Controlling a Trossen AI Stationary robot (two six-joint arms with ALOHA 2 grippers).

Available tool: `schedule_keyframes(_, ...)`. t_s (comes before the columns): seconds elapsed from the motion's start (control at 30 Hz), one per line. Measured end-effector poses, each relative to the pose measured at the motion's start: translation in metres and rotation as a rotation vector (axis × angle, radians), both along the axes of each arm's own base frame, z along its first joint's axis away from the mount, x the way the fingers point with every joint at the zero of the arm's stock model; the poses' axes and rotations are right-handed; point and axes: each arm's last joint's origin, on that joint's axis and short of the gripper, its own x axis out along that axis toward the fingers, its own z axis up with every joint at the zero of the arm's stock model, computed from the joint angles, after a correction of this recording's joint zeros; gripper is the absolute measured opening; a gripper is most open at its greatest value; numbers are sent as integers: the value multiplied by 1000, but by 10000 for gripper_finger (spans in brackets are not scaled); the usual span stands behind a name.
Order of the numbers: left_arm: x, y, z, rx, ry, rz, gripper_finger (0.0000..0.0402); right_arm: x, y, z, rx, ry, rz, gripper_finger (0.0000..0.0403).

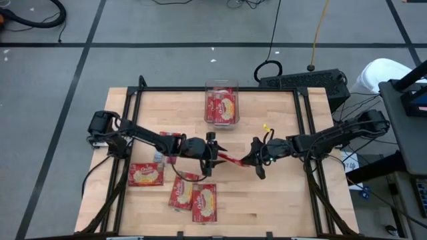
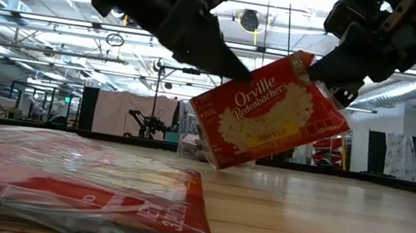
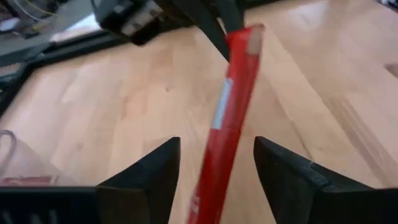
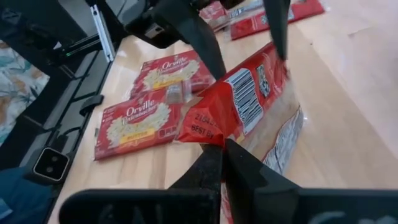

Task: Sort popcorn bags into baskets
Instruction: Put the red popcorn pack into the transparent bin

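Your right gripper (image 4: 221, 152) has its fingers pinched tight on one red end of the held popcorn bag (image 2: 270, 113), the two tips meeting with only the packet edge between them. Your left gripper (image 3: 214, 162) stands with its fingers (image 3: 155, 171) spread wide, the packet passing edge-on through the gap; you cannot tell from these views whether either pad touches it. The bag hangs clear above the middle of the table (image 1: 280, 200), between the two grippers. Its long axis runs left to right from one gripper to the other, and in the low view it is tilted, the end toward the right arm higher, the printed face turned toward the near side. The barcode side faces the right wrist camera. Below and to the near left, four more popcorn bags (image 1: 193, 197) lie flat on the wood: two toward the left, two overlapping near the front edge. At the far edge, centred, the clear basket (image 1: 221, 87) already holds at least one red packet (image 1: 221, 107). Both arms reach inward from their own sides, meeting at the table's centre.
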Motion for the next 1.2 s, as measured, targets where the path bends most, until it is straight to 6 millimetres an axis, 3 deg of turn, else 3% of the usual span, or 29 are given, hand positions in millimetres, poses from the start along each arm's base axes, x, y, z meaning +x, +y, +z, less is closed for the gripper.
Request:
schedule_keyframes(0.37, 0, 27, -4, 19, 48, 58, 144, 3, -17, 1, -68, -17, -42, 0)
schedule_keyframes(0.67, 0, 34, -4, -42, 52, 19, 18, 3, -23, 1, -152, -26, -40, 3)
schedule_keyframes(0.93, -3, 28, 6, -118, 32, 45, 29, -11, -23, 16, -254, -47, -184, 61)
schedule_keyframes(1.2, -22, 28, 54, -127, -88, 153, 20, -35, -19, 31, -401, -44, -372, 101)
